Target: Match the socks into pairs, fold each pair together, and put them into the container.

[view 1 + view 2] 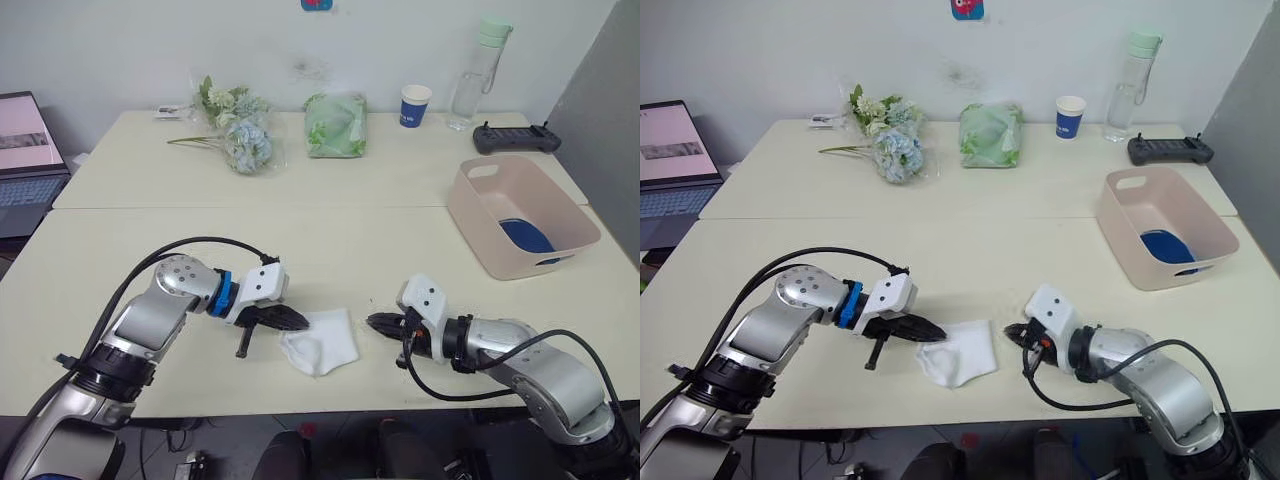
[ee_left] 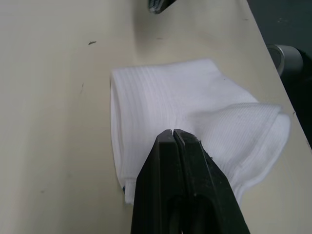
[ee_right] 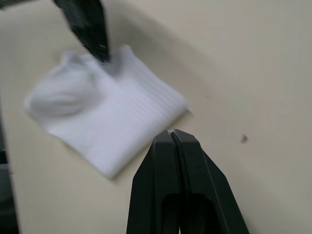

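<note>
A folded bundle of white socks (image 1: 322, 342) lies near the table's front edge, between my two grippers. My left gripper (image 1: 303, 322) is shut, and its tips (image 2: 173, 131) rest over the bundle's left side with no fabric showing between the fingers. My right gripper (image 1: 372, 322) is also shut and empty, and its tips (image 3: 173, 131) sit just off the bundle's right edge. The pale pink container (image 1: 475, 225) stands at the far right with a blue sock (image 1: 527, 236) lying inside it.
Along the back of the table are a flower bunch (image 1: 240, 130), a green bag (image 1: 335, 125), a blue paper cup (image 1: 415, 105), a water bottle (image 1: 480, 70) and a black controller (image 1: 515, 138). A laptop (image 1: 25, 160) sits at the far left.
</note>
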